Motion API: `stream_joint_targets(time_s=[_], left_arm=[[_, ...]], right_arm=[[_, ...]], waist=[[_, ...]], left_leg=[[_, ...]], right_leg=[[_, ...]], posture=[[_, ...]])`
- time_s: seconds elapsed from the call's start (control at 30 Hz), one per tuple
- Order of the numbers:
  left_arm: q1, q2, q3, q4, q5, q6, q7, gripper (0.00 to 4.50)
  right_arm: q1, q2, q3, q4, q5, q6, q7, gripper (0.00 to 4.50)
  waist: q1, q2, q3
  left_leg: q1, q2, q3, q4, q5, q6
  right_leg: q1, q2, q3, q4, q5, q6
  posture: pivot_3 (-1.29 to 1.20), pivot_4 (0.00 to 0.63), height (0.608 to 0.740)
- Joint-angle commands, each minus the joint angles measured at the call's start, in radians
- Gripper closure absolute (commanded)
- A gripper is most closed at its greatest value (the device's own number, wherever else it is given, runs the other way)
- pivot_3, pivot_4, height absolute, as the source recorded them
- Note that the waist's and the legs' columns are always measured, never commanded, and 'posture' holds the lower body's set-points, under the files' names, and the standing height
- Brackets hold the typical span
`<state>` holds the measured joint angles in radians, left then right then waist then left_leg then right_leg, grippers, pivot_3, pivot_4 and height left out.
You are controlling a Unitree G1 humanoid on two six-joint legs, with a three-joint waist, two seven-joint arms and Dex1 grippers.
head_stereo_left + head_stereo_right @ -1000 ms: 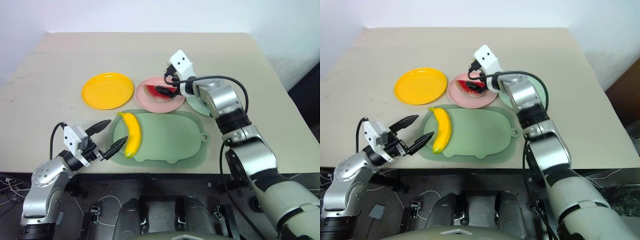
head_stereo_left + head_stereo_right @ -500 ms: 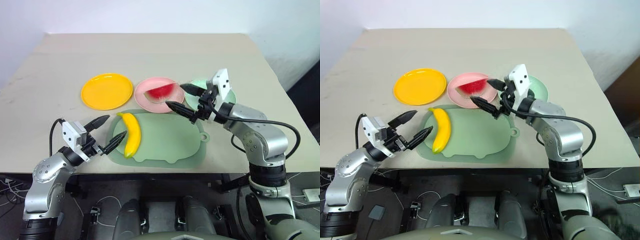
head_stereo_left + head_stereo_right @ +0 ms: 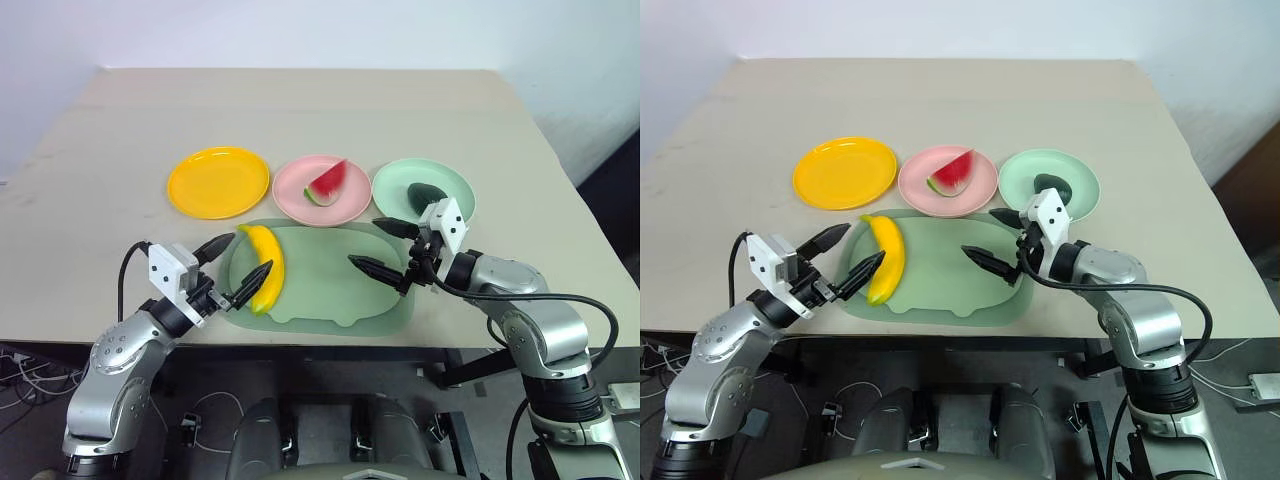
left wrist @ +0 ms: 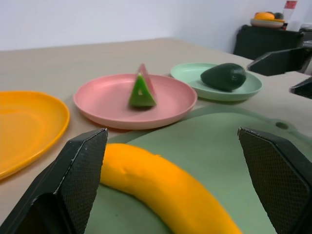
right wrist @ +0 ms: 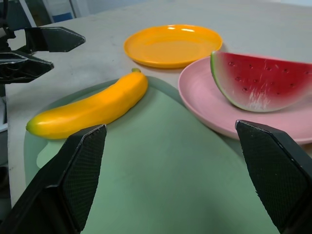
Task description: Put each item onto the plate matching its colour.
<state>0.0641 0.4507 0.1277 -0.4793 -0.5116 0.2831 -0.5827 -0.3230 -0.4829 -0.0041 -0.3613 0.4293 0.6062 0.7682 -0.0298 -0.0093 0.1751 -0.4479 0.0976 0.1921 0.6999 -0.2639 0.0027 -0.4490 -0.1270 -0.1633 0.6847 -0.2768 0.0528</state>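
A yellow banana [image 3: 263,272] lies on the left part of a pale-green mat [image 3: 330,285]. My left gripper [image 3: 250,253] is open at the banana's left side, which sits low between its fingers in the left wrist view, banana [image 4: 165,190]. The red watermelon wedge [image 3: 327,183] rests on the pink plate [image 3: 295,200]. The dark-green lump [image 3: 428,193] sits on the mint plate [image 3: 392,183]. The yellow plate [image 3: 218,182] holds nothing. Over the mat's right side my right gripper [image 3: 365,243] hangs open and empty, pointing toward the banana [image 5: 92,107].
The three plates stand in a row just behind the mat, near the table's middle. The mat's loop tab [image 3: 408,270] lies under the right gripper. Bare table stretches behind the plates and to both sides.
My right gripper has drawn back from the watermelon on the pink plate, toward me, and now hangs over the mat. My left gripper has shifted slightly right, still beside the banana.
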Motion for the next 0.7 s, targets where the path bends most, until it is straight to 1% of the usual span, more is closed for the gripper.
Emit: stream_joint_targets(time_s=[0.03, 0.13, 0.2, 0.33, 0.43, 0.57, 0.7], left_arm=[[-0.035, -0.001, -0.013, -0.078, 0.0, 0.091, 0.084, 0.0], [-0.078, -0.018, -0.022, -0.117, -0.007, 0.212, 0.194, 0.0], [-0.103, -0.028, -0.032, -0.151, -0.036, 0.335, 0.265, 0.0], [-0.146, -0.067, -0.052, -0.192, -0.099, 0.511, 0.359, 0.0], [-0.158, -0.099, -0.05, -0.202, -0.14, 0.592, 0.398, 0.0], [-0.198, -0.113, -0.042, -0.178, -0.142, 0.697, 0.469, 0.0], [-0.253, -0.114, -0.064, -0.18, -0.136, 0.792, 0.511, 0.0]], right_arm=[[-0.024, -0.006, -0.01, -0.017, 0.014, -0.019, -0.006, 0.02], [-0.028, -0.011, -0.011, -0.009, 0.013, -0.02, -0.01, 0.02], [-0.029, -0.014, -0.012, -0.002, 0.012, -0.022, -0.009, 0.02], [-0.039, -0.015, -0.008, 0.009, 0.008, -0.025, -0.011, 0.02], [-0.053, -0.016, -0.007, 0.021, 0.006, -0.026, -0.013, 0.02], [-0.074, -0.021, -0.01, 0.04, 0.004, -0.025, -0.015, 0.02], [-0.076, -0.032, -0.011, 0.05, -0.005, -0.024, -0.016, 0.02]], waist=[[0.009, 0.0, 0.0], [0.018, 0.0, 0.0], [0.019, 0.0, 0.0], [0.018, 0.0, 0.0], [0.018, -0.001, 0.0], [0.019, -0.001, 0.0], [0.02, -0.001, 0.0]], left_leg=[[0.002, 0.0, 0.0, 0.0, 0.0, 0.0], [0.004, 0.001, -0.001, 0.0, -0.001, 0.001], [0.004, 0.001, -0.001, 0.0, -0.001, 0.002], [0.005, 0.0, -0.001, 0.0, -0.001, 0.002], [0.005, 0.0, -0.001, 0.0, -0.001, 0.001], [0.005, -0.001, -0.001, 0.0, -0.001, 0.001], [0.005, -0.002, -0.001, 0.001, -0.001, 0.001]], right_leg=[[0.002, 0.0, 0.0, -0.001, 0.0, 0.0], [0.004, 0.0, 0.0, -0.001, 0.0, 0.0], [0.005, -0.001, 0.0, -0.001, 0.0, 0.0], [0.006, -0.001, 0.0, -0.001, 0.0, 0.0], [0.006, -0.001, 0.0, -0.001, 0.0, 0.0], [0.006, -0.001, 0.0, -0.001, 0.0, 0.0], [0.006, -0.001, -0.001, -0.001, 0.0, 0.0]], posture=[[0.0, 0.15, 0.695], [0.0, 0.15, 0.695], [0.0, 0.15, 0.695], [0.0, 0.15, 0.695], [0.0, 0.15, 0.695], [0.0, 0.15, 0.695], [0.0, 0.15, 0.695]])
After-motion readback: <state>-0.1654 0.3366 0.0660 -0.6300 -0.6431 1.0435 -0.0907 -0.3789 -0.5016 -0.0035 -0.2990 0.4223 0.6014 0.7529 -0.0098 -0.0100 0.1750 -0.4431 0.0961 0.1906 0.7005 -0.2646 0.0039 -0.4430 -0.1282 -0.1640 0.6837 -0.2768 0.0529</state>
